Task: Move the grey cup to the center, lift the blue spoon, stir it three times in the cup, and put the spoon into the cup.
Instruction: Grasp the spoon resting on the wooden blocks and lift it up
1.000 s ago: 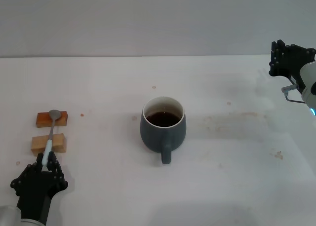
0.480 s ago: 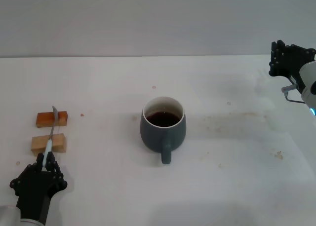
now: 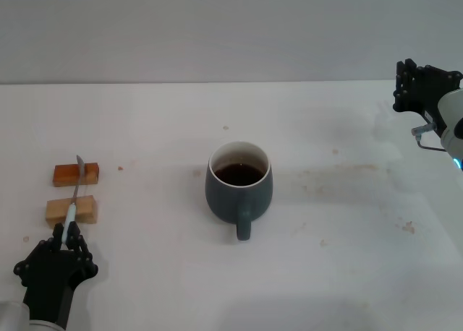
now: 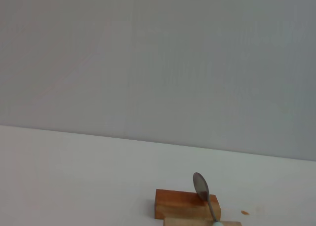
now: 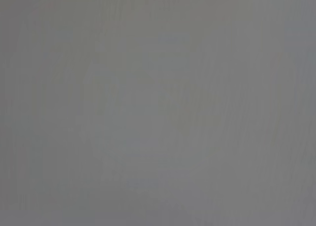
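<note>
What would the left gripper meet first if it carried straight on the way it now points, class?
The left gripper, shut on the spoon, points away from the robot. First in line is the near wooden block, then the far block. Its height above them is unclear, so it might pass over.

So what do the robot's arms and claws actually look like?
Both grippers are matte black, built from chunky linked segments like knuckles. The left gripper sits on a black wrist that joins a pale grey-white arm shell. The right gripper is the same black, mounted on a rounded white arm with a thin grey cable looping beside it and a small blue light.
</note>
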Motion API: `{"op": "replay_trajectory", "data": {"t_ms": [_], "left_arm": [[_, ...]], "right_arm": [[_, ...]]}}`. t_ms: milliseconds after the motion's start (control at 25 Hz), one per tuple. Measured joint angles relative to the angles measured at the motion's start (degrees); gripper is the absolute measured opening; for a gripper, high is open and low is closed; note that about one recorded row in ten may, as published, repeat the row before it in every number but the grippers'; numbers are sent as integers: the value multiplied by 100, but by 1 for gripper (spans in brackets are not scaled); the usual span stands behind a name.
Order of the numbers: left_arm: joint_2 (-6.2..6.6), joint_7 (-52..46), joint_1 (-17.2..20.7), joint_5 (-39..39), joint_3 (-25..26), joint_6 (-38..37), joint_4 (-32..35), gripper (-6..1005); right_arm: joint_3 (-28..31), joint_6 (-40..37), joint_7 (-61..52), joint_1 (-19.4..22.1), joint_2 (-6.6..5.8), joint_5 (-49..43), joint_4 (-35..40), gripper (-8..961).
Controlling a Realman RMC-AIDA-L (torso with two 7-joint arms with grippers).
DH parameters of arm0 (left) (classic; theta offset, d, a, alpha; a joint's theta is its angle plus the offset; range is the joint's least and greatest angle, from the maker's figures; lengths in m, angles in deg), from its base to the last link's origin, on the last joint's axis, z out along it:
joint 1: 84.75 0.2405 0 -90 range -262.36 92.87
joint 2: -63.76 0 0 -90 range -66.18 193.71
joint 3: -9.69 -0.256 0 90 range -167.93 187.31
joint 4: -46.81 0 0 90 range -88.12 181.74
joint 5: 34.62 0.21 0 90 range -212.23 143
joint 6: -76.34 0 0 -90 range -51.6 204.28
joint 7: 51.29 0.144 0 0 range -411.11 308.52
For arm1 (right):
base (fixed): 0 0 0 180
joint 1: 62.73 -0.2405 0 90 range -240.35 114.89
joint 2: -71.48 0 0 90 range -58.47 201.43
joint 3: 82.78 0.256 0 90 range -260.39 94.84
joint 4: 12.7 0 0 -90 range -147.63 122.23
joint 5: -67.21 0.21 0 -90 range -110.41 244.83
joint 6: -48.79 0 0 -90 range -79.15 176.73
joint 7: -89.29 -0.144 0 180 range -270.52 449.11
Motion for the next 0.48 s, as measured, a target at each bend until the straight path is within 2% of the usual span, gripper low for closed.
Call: {"op": "replay_trajectory", "data": {"t_ms": [480], "left_arm": [[0,0,-13,1,22,-57,11,145]], "right_arm": [[0,0,0,-9,0,-8,-9,73]]}}
